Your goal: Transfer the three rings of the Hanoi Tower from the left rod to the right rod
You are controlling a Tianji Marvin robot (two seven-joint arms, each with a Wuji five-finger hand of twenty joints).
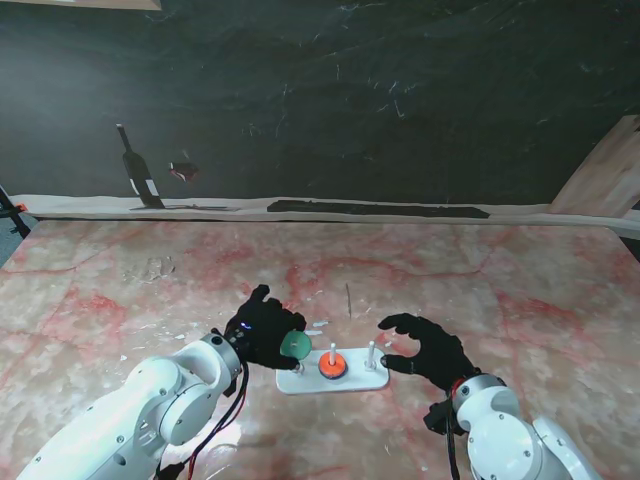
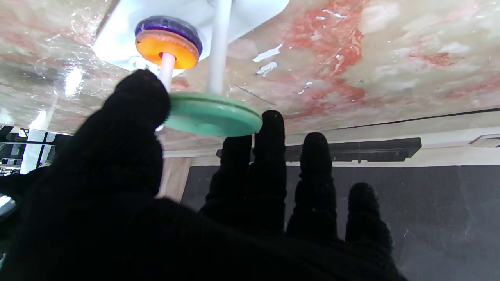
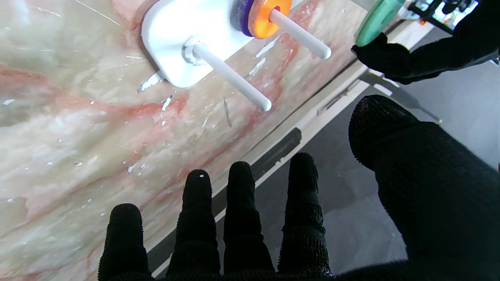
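A white base [image 1: 355,383] carries three upright rods. On the middle rod [image 1: 332,352] an orange ring [image 1: 331,369] lies over a purple ring [image 2: 172,25]. My left hand [image 1: 262,328] is part open, holding the green ring [image 1: 296,346], pinched between thumb and fingertips [image 2: 269,125] at the top of the left rod [image 2: 218,47]. Whether the rod tip is still inside the green ring [image 2: 213,115] I cannot tell. The right rod [image 3: 230,76] is bare. My right hand [image 1: 425,348] hovers open just right of the base, holding nothing.
A marble-patterned table top [image 1: 480,290] surrounds the base. A dark wall [image 1: 350,100] rises behind its far edge, with a thin dark strip [image 1: 375,208] lying along that edge. A wooden board [image 1: 610,175] leans at the far right.
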